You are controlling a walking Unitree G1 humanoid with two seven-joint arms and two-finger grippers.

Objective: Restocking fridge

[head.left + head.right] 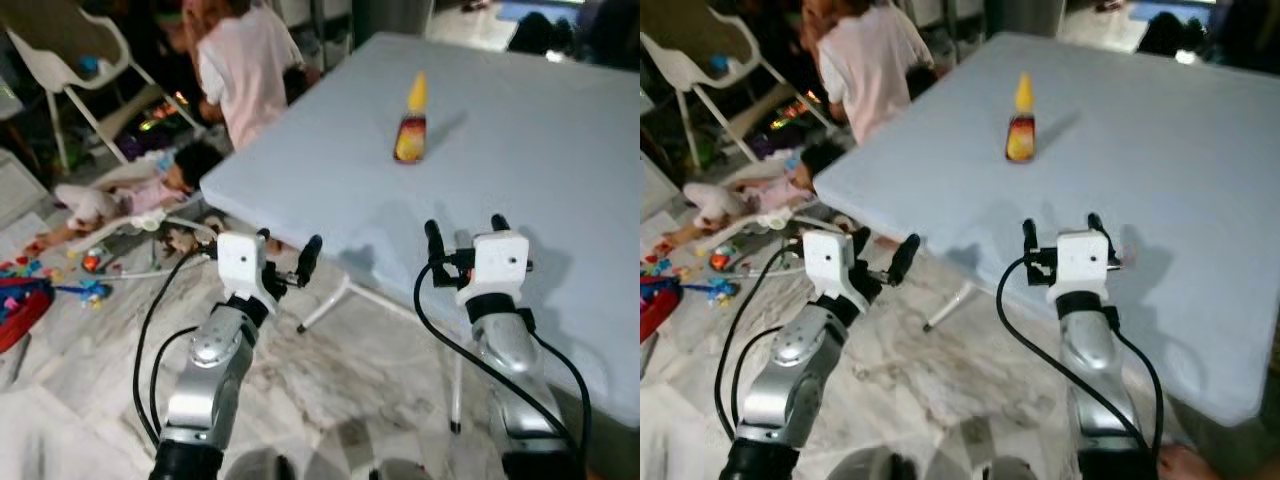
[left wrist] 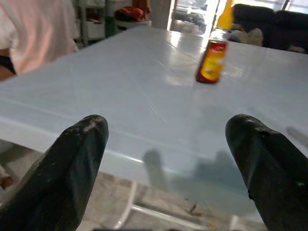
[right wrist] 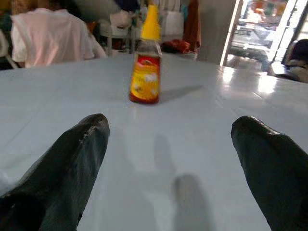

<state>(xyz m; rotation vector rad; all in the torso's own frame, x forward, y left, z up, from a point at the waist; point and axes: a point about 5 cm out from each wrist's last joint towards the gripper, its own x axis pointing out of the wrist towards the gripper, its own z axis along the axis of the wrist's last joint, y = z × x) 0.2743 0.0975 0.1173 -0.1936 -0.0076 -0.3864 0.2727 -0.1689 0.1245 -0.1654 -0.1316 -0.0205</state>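
A sauce bottle (image 1: 411, 122) with a yellow cap and a red-and-yellow label stands upright on the pale blue table (image 1: 520, 150), well beyond both grippers; it is also seen as the bottle (image 3: 145, 62) in the right wrist view. My right gripper (image 1: 467, 232) is open over the table's near part, pointing at the bottle. My left gripper (image 1: 288, 250) is open just off the table's near left corner, above the floor. Nothing is held.
A person in a pink shirt (image 1: 250, 60) stands at the table's left edge. A child (image 1: 150, 190) lies on the marble floor among toys (image 1: 40, 285). A white plastic chair (image 1: 70, 60) stands at the far left. White table legs (image 1: 330, 305) run under the near corner.
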